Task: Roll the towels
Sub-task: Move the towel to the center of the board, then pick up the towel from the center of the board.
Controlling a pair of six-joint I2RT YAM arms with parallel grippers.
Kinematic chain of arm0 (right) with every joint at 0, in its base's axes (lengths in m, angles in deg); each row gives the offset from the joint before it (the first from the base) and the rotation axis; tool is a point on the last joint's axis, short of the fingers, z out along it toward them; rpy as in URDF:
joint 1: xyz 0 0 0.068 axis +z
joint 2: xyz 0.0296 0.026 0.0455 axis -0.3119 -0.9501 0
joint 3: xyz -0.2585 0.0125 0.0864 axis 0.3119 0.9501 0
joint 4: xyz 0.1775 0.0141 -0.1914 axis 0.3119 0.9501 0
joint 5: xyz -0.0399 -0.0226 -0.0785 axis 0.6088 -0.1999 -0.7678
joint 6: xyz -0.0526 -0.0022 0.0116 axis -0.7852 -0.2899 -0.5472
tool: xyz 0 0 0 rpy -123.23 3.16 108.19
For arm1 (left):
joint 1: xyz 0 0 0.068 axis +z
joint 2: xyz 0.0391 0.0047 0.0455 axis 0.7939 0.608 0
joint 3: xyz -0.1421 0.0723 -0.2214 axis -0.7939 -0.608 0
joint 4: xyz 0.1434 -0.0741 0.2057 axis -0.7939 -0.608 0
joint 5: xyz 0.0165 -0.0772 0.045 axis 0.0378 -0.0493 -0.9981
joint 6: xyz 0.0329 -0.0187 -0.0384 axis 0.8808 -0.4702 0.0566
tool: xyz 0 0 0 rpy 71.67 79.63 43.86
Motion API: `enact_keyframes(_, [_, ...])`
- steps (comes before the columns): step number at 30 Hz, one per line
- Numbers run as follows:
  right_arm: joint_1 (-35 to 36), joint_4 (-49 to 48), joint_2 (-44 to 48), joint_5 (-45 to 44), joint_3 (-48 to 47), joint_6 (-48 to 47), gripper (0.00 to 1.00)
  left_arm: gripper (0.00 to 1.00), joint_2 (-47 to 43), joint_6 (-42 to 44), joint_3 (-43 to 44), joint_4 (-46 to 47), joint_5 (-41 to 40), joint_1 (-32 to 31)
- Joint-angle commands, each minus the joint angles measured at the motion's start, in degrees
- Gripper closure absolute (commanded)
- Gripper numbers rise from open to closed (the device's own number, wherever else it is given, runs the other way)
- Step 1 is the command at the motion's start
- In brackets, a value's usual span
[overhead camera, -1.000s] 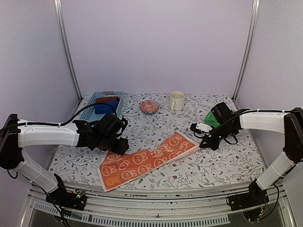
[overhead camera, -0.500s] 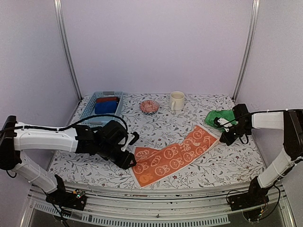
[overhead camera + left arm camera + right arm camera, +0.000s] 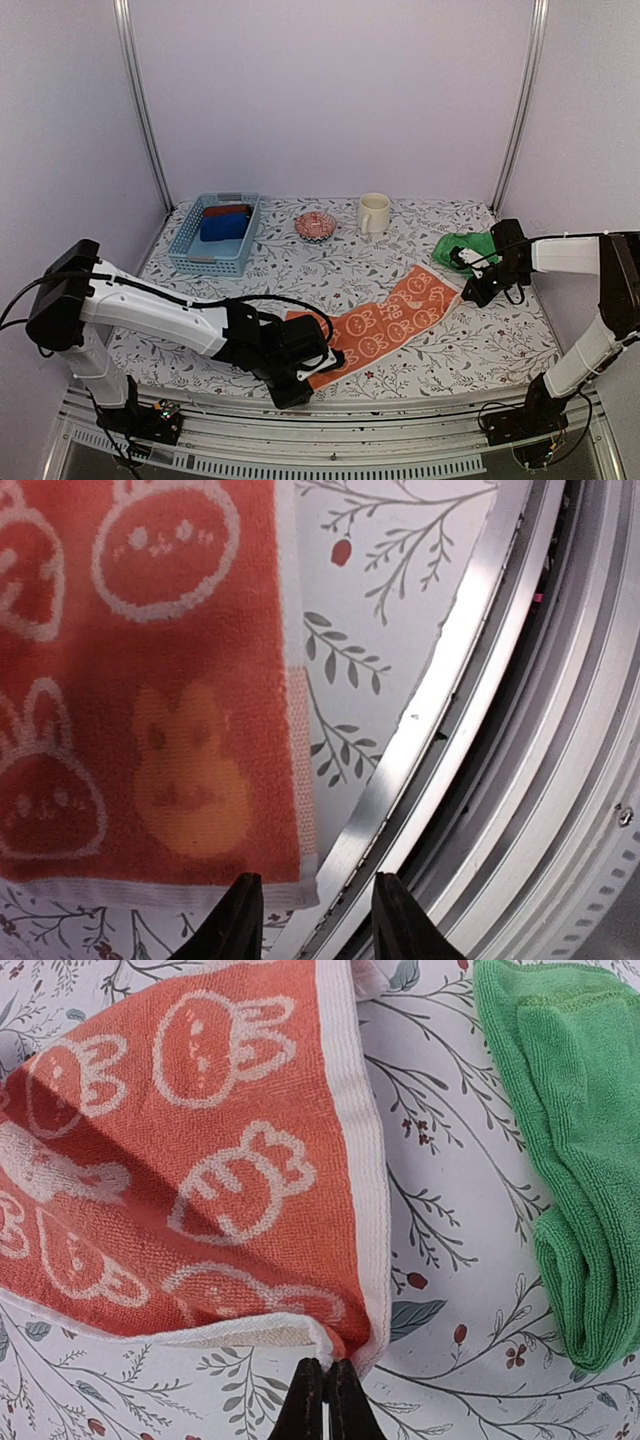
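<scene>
An orange towel (image 3: 390, 320) with white rabbit prints lies flat, running from the table's front middle up to the right. My right gripper (image 3: 468, 292) holds its far right corner. In the right wrist view the fingertips (image 3: 325, 1405) are shut on that folded corner of the orange towel (image 3: 200, 1190). My left gripper (image 3: 305, 378) hovers over the towel's near left corner. In the left wrist view its jaws (image 3: 315, 930) stand open, with the pale-edged corner (image 3: 300, 885) just ahead of them. A plain green towel (image 3: 460, 248) lies crumpled beside the right gripper and shows as the green towel (image 3: 570, 1160) in the right wrist view.
A blue basket (image 3: 205, 262) at the back left holds a blue roll (image 3: 224, 226) and a dark red roll (image 3: 226, 209). A small patterned bowl (image 3: 315, 225) and a cream mug (image 3: 373, 213) stand at the back. The table's metal front rail (image 3: 420, 740) runs right beside the left gripper.
The right gripper dragged the orange towel to the right, then stopped. The left arm swung from the left to the towel's near corner at the front edge, its jaws narrowing.
</scene>
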Motion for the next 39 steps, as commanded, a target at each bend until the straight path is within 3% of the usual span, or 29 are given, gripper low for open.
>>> enact_keyframes(1, [0.07,-0.48,0.65,1.46,0.11,0.67,0.97,0.61,2.67,4.11,2.03,-2.75,-2.41,-2.25])
enact_keyframes(10, [0.08,-0.24,-0.4,2.15,-0.32,0.64,0.97,0.63,3.61,5.22,1.5,-3.99,-8.66,-4.34])
enact_keyframes(21, [0.06,0.05,-0.72,2.44,-0.46,0.81,0.97,0.76,6.22,5.43,0.76,-4.74,-13.96,-6.24])
enact_keyframes(28, [0.08,0.57,-0.51,3.1,-0.96,1.02,0.97,1.0,3.49,5.84,1.19,-5.53,-17.98,-5.82])
enact_keyframes(29, [0.11,1.04,-0.28,3.37,-1.45,1.11,0.97,1.0,3.02,5.94,1.2,-5.61,-18.79,-5.54])
enact_keyframes(34, [0.07,4.07,3.79,4.56,-5.25,1.42,0.97,1.0,-4.01,2.21,-0.15,-6.29,-24.97,1.62])
enact_keyframes(39, [0.07,9.6,3.91,6.45,-16.53,1.17,0.97,1.0,-13.51,1.31,1.14,-4.0,-26.43,12.28])
